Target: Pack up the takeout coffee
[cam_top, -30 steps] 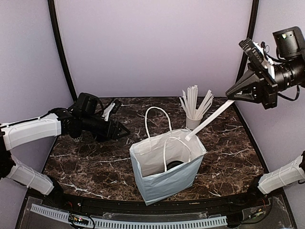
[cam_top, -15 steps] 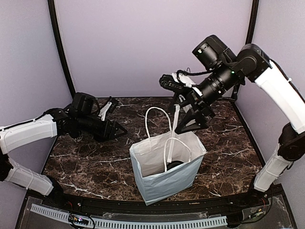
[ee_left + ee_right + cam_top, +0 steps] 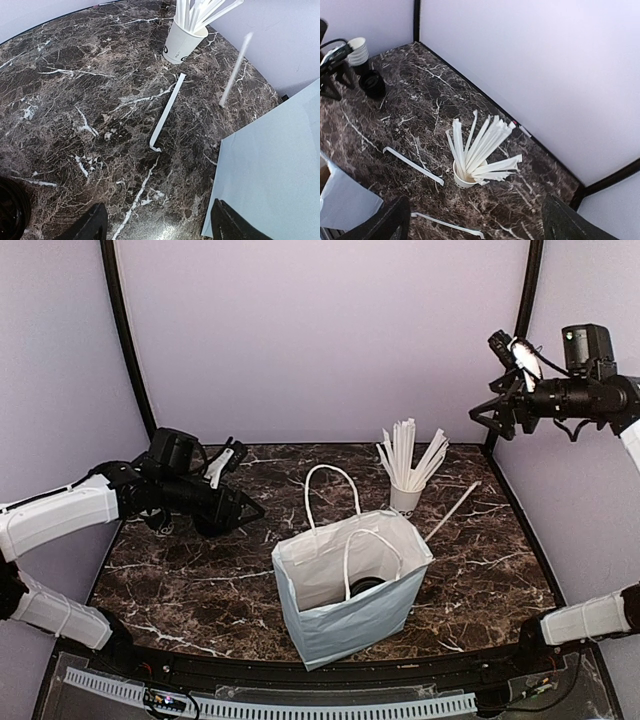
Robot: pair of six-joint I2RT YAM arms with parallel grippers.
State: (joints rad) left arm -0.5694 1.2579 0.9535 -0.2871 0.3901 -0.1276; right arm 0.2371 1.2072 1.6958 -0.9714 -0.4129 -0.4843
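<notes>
The right claw hangs high by the right wall, well above the table. In its wrist view its fingertips stand wide apart with nothing between them: it is open and empty. Under it stands a white cup of sticks, the sticks fanned out. One loose stick lies flat on the marble between that cup and the bag. A second stick slants just right of the bag, outside it; in the left wrist view it is blurred. At the far left of the table a stack of white cups stands just beside a black round thing; I cannot tell what that is.

The left claw is low over the left part of the table, pointing toward the bag and apart from it. Its fingertips are spread wide over bare marble, holding nothing.

The bag is white paper, upright near the middle of the table, its mouth open and both handles up. The coffee sits deep inside it: only a dark curve of its lid shows past the near handle, and its sides are hidden by the bag wall.
</notes>
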